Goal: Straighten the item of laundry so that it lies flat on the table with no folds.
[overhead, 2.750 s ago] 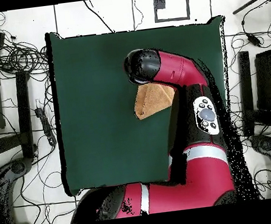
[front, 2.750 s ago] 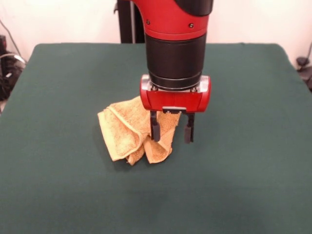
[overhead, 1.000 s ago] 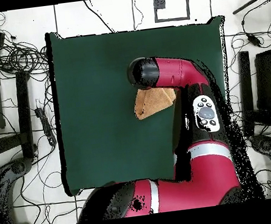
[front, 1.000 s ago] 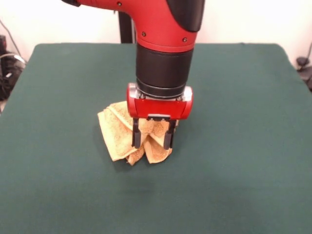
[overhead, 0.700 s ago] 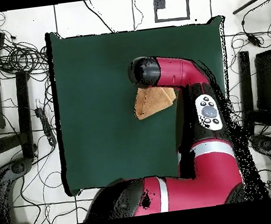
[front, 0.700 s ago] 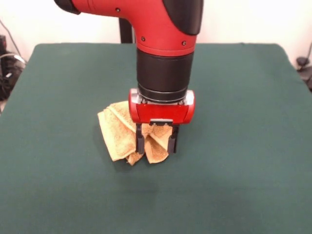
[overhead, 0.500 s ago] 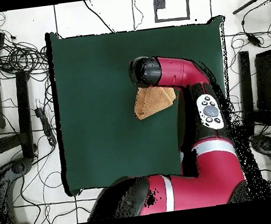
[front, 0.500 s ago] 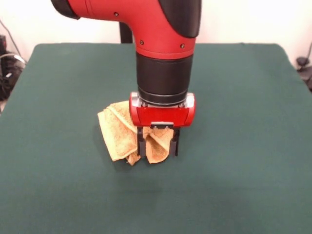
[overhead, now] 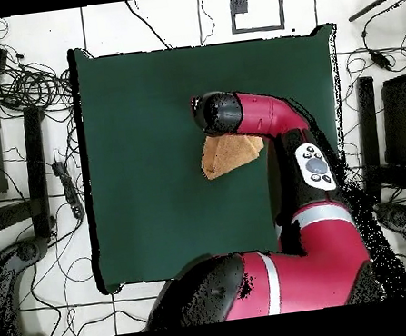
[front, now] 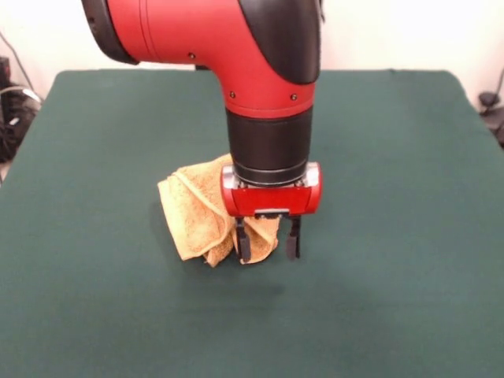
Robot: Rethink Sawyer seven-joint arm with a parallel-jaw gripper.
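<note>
**Towel bunched near table centre; gripper spread over its near corner**

Surface and room: I see the table (front: 409, 236) covered in plain dark green cloth, its surface otherwise bare. From the overhead view, the floor on both sides carries tangled cables (overhead: 22, 79) and dark stands, with white flooring beyond the table's edges.

Task item: the item of laundry (front: 193, 213) is a golden-orange terry towel lying on the table a little left of centre in the front view. It is not flat. It sits crumpled in several overlapping folds, with a hemmed edge running across its upper left and a bunched corner drooping at its near side. From above it shows as a roughly triangular patch (overhead: 228, 157) partly hidden under the arm.

Gripper: the gripper (front: 268, 242) hangs down at the towel's near right corner with its fingers apart. The left finger (front: 244, 244) stands in front of the cloth; the right finger is on the green surface just beside the towel. I cannot tell whether the tips touch the table.

Change since half a second ago: the gripper has shifted slightly right and lower, and its fingers stand as far apart as before. The towel's folds look unchanged.
</note>
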